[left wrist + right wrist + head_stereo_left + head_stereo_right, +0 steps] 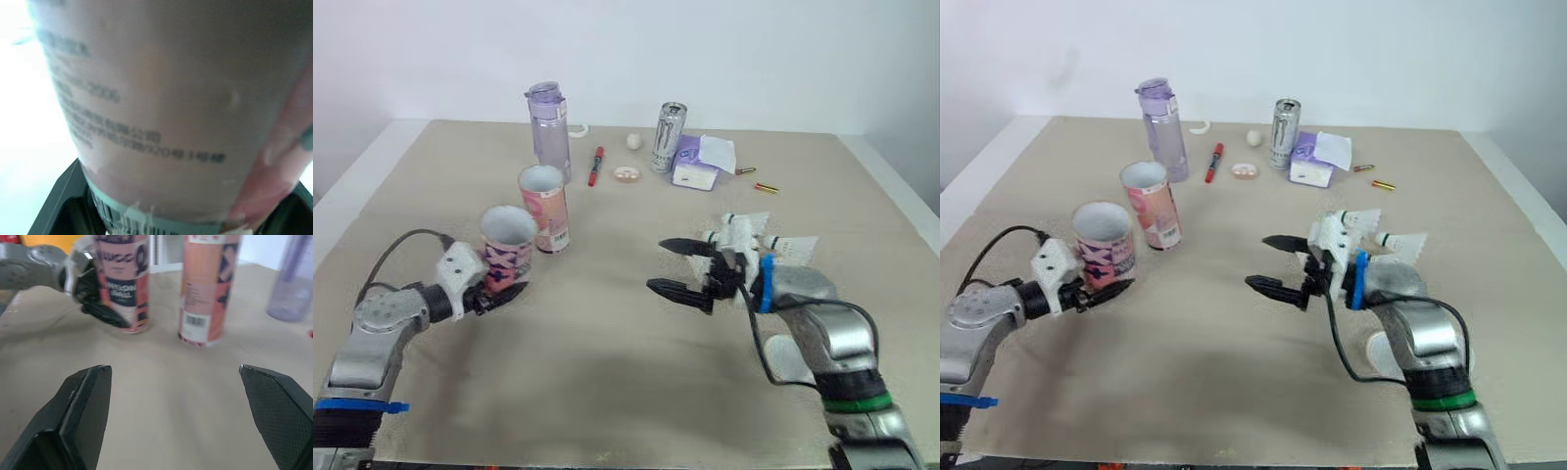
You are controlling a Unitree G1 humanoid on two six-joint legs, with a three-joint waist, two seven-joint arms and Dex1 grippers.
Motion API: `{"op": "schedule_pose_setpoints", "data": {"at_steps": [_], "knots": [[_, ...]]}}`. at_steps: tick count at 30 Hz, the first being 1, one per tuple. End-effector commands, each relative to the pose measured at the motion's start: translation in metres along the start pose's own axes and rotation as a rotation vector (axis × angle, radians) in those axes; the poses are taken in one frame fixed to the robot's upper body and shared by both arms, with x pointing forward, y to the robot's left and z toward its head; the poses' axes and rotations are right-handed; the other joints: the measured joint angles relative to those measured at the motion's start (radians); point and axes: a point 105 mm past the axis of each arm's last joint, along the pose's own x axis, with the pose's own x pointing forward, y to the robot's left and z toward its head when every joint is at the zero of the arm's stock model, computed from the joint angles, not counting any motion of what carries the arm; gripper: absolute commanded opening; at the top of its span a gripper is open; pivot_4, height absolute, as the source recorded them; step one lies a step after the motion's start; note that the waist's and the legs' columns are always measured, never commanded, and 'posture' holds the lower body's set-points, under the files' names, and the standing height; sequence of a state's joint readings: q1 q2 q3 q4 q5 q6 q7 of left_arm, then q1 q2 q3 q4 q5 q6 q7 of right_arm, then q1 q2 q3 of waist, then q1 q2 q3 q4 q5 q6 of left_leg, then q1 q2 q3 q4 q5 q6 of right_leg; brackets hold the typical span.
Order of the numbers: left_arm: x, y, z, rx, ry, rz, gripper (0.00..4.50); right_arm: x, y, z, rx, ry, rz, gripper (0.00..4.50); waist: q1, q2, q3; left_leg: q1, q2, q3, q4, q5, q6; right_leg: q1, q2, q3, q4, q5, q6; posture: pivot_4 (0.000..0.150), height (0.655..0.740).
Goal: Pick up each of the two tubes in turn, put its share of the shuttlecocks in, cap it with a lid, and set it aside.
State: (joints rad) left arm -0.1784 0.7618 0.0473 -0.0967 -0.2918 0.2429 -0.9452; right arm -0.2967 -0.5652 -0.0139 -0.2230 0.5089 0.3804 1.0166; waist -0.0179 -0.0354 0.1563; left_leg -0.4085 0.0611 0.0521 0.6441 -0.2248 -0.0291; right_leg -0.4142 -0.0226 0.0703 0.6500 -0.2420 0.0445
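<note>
Fingers (61, 203) of the left gripper (501, 287) are closed against the lower part of a short pink-and-purple printed cardboard tube (507, 245). The tube is held between them at the near left of the beige tabletop (607, 372), upright, with its open mouth upward. Whether its base rests on the table or is just clear of it cannot be told.

At the near right, the right gripper (657, 265) is held above the table with its two black fingers (80, 416) spread wide and nothing between them. Both tubes lie to its left, well apart from its fingertips. A white round object (788, 357) is seen on the table, partly hidden under the right arm.

Just behind the right gripper, a cluster of white feathered shuttlecocks (773, 243) is laid on the table. Just beyond the held tube and slightly to its right, a taller pink-and-orange cardboard tube (546, 208) is stood upright and open-topped, apart from the first.

Along the far side are set a translucent purple plastic bottle (548, 122), a red pen (596, 164), a silver drink can (669, 137) and a purple-and-white packet (700, 162).
</note>
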Motion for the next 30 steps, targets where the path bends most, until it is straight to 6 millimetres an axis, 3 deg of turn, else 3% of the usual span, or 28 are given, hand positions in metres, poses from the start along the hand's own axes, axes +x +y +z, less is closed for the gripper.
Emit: {"op": "schedule_pose_setpoints", "data": {"at_steps": [1, 4, 8, 17, 22, 30], "knots": [[0.011, -0.018, 0.024, 0.076, 0.018, -0.153, 2.93, -0.011, 0.011, 0.018, -0.055, -0.032, -0.034, 4.5, -0.001, 0.0, 0.0, 0.0, 0.0, 0.0, 0.0, 0.0, 0.0, 0.0, 0.0, 0.0, 0.0, 0.0, 0.0, 0.15, 0.74], [0.026, -0.031, 0.034, 0.164, 0.102, -0.295, 2.93, -0.023, 0.022, 0.014, -0.067, 0.003, -0.059, 4.5, -0.003, 0.0, 0.0, 0.0, 0.0, -0.001, -0.001, 0.0, 0.0, -0.001, 0.002, 0.0, 0.0, -0.002, 0.003, 0.15, 0.74], [0.039, -0.034, 0.042, 0.252, 0.193, -0.402, 2.93, -0.033, 0.027, 0.009, -0.057, 0.025, -0.096, 4.5, -0.004, 0.0, 0.0, 0.0, 0.0, -0.001, -0.001, 0.0, 0.0, -0.001, 0.003, 0.001, 0.001, -0.003, 0.004, 0.15, 0.74], [0.066, -0.035, 0.07, 0.438, 0.324, -0.476, 2.93, -0.046, 0.03, -0.001, -0.034, 0.043, -0.172, 4.5, 0.0, 0.0, 0.001, -0.002, 0.0, -0.003, 0.0, 0.0, 0.0, -0.002, 0.006, 0.003, 0.001, -0.005, 0.005, 0.15, 0.74], [0.08, -0.05, 0.081, 0.355, 0.323, -0.492, 2.93, -0.056, 0.029, -0.006, -0.001, 0.038, -0.249, 4.5, -0.001, 0.0, 0.001, -0.006, -0.001, -0.005, 0.004, -0.001, 0.002, -0.002, 0.006, 0.005, 0.001, -0.006, 0.006, 0.15, 0.74], [0.093, -0.081, 0.081, 0.207, 0.292, -0.544, 2.93, -0.073, 0.032, -0.017, 0.031, 0.068, -0.298, 4.5, -0.001, 0.002, 0.0, -0.012, -0.005, -0.012, 0.012, -0.003, 0.006, -0.002, 0.006, 0.004, 0.004, -0.006, 0.007, 0.15, 0.74]]}}
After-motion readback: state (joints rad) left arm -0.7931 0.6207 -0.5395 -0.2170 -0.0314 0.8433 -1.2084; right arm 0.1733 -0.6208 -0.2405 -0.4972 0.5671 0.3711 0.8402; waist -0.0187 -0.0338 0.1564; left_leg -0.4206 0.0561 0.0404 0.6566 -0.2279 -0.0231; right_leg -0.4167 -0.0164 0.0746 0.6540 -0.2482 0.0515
